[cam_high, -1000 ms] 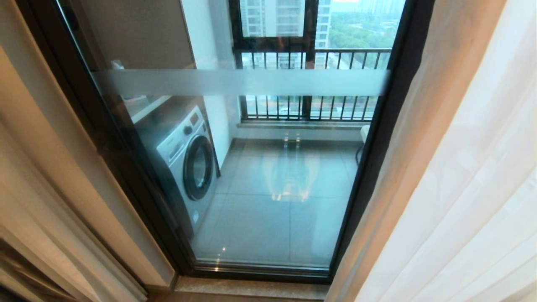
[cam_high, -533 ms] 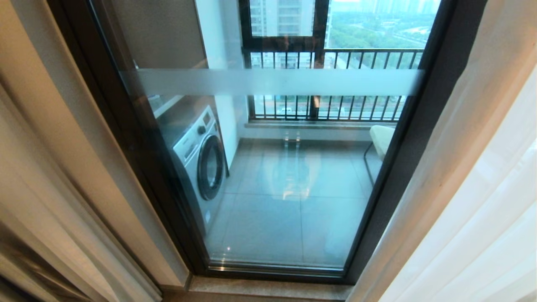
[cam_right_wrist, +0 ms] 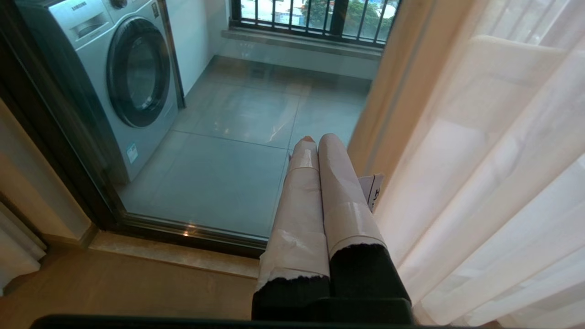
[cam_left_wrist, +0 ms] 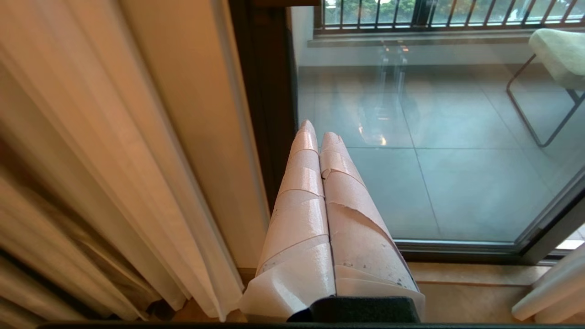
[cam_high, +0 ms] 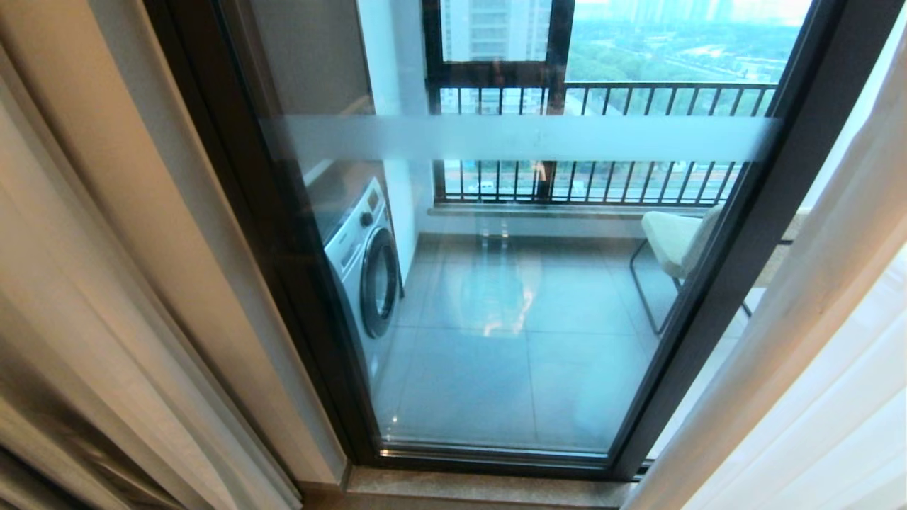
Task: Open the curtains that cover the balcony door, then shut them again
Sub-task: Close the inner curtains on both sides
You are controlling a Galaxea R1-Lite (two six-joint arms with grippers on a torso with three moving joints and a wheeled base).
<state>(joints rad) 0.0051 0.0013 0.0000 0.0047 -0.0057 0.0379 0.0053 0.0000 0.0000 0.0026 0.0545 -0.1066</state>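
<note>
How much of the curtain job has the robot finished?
The opening looks done: the curtains hang bunched at the sides and the balcony door glass shows. Neither the left gripper nor the right gripper holds fabric, jaws shut. Closing them again is left.

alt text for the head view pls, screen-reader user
The balcony door stands uncovered, its glass crossed by a frosted band, with the curtains gathered at both sides. Behind the glass: a washing machine, a chair and a railing.
</note>
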